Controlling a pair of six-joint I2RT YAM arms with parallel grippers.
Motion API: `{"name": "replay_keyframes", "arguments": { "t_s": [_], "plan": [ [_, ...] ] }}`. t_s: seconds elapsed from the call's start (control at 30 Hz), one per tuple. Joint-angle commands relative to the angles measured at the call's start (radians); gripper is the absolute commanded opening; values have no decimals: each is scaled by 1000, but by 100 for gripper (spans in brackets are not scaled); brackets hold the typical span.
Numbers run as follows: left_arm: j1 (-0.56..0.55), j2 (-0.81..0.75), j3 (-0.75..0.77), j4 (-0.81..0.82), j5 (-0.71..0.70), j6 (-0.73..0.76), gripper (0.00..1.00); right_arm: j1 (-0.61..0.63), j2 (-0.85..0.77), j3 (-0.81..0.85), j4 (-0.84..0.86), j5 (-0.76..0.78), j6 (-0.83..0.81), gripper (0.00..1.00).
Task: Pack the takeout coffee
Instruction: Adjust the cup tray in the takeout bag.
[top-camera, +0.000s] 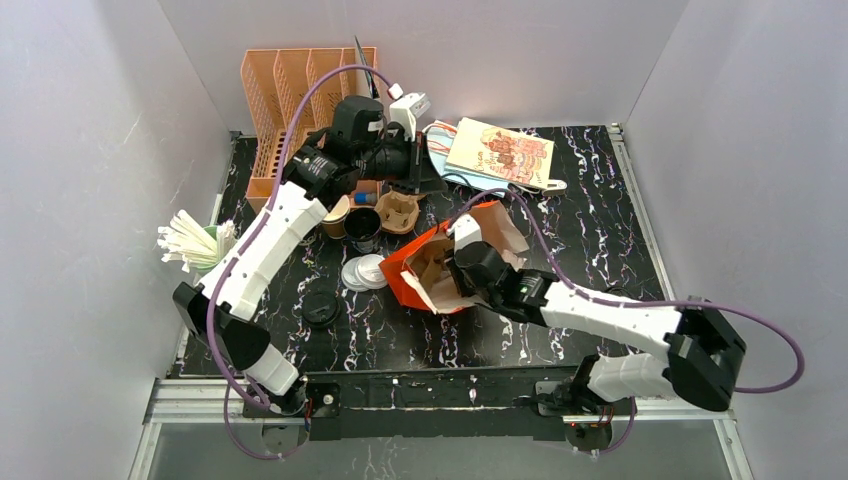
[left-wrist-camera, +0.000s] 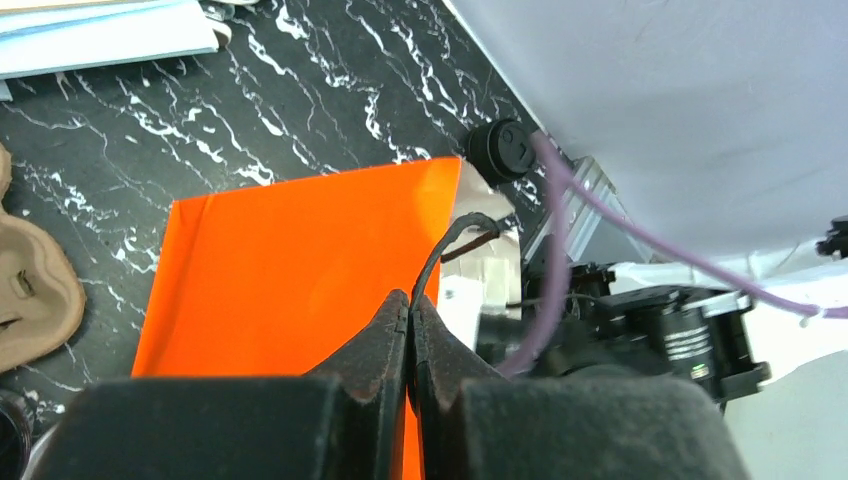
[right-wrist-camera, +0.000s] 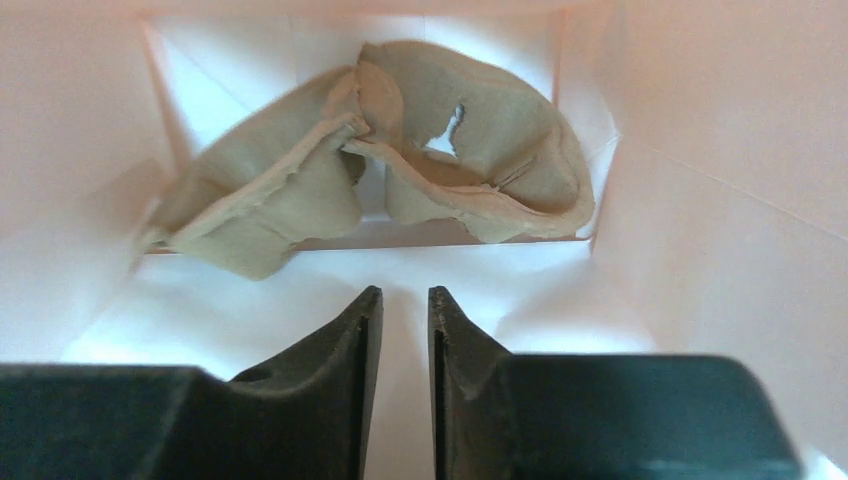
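Note:
An orange paper bag (top-camera: 405, 272) lies on its side mid-table, mouth open toward the near right. It also shows in the left wrist view (left-wrist-camera: 300, 270). My left gripper (left-wrist-camera: 411, 298) is shut on the bag's thin black handle cord (left-wrist-camera: 445, 245), above the bag. My right gripper (right-wrist-camera: 405, 295) is inside the bag, jaws slightly apart and empty. It sits just short of a crumpled tan pulp cup carrier (right-wrist-camera: 470, 150) at the bag's bottom. The brown kraft cup (top-camera: 336, 214) sits left of the bag, partly hidden by my left arm.
A black cup (top-camera: 362, 228) and a second pulp carrier (top-camera: 398, 212) stand behind the bag. Pale lids (top-camera: 362, 272) and a black lid (top-camera: 320, 308) lie to the left. An orange rack (top-camera: 290, 100), a book (top-camera: 500, 152) and a cup of stirrers (top-camera: 195, 245) are also there.

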Motion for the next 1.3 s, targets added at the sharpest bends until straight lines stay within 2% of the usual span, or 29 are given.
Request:
{"name": "replay_keyframes", "arguments": {
  "t_s": [0.0,0.13,0.27,0.47,0.67,0.87,1.0,1.1,1.27],
  "plan": [
    [0,-90,-73,-13,29,27,0,1,-121,22,83,-34,-4,34],
    [0,-118,-109,-11,34,17,0,1,-138,23,139,-53,-9,39],
    [0,-129,-123,20,50,-24,0,-3,-85,52,187,-75,-10,40],
    [0,-136,-99,103,52,-152,0,-25,14,29,366,-89,7,40],
    [0,-136,-71,178,39,-259,0,-72,65,11,464,-119,55,41],
    [1,-119,-70,197,55,-277,0,-141,11,-6,455,-173,189,42],
    [1,-115,-108,278,70,-333,0,-167,-16,-25,454,-244,237,43],
    [1,-119,-156,364,78,-384,0,-167,9,-17,461,-270,234,47],
    [1,-131,-211,434,79,-450,0,-167,102,-11,560,-313,221,48]
  ]
}}
